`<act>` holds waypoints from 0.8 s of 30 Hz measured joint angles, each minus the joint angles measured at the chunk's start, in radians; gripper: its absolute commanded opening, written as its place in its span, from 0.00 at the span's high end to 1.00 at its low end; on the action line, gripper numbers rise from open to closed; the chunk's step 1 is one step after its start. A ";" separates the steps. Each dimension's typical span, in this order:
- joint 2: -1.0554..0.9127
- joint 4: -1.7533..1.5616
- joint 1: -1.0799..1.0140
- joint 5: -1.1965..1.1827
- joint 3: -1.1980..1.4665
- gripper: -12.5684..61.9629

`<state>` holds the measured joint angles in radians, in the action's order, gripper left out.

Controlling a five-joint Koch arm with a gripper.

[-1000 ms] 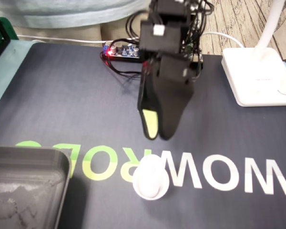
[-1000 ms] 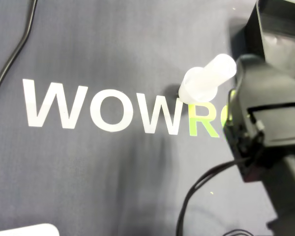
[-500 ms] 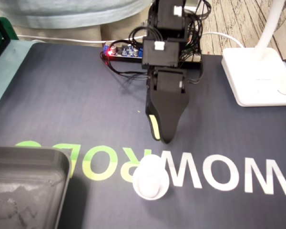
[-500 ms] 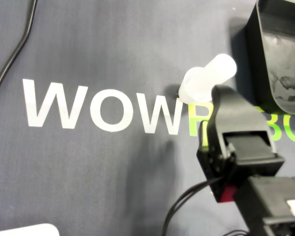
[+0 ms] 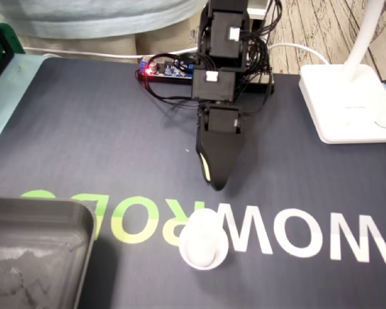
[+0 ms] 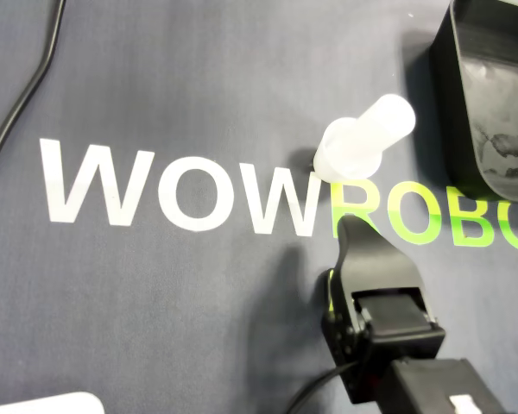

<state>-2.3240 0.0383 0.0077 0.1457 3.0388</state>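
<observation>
**A:** Where is the hand and how does it stand?

**B:** It points down over the dark mat. Its two jaws are open, with nothing between them. A green strip runs along the left edge of the hand in the fixed view. I can't tell whether the tip touches the mat.

**A:** And the white bottle?

**B:** It stands upright on the mat just past the tip of the hand, near it but not touching. In the overhead view the hand sits just below the bottle, with a strip of the printed lettering between them.

**A:** What else is around?

**B:** A grey tray lies well off to the lower left of the hand in the fixed view. In the overhead view the tray is past the bottle to the upper right. In the fixed view a white lamp base sits to the hand's upper right. A circuit board with a red light lies behind the arm.
</observation>
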 measured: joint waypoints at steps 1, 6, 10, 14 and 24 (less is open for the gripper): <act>0.000 -0.003 -0.006 0.000 0.002 0.39; 0.000 -0.020 -0.040 0.000 0.017 0.39; 0.000 -0.021 -0.072 -0.025 0.018 0.39; 0.000 -0.021 -0.087 -0.035 0.020 0.39; 0.000 -0.021 -0.094 -0.035 0.020 0.38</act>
<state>-2.3240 0.0169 -0.0859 0.1104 3.0588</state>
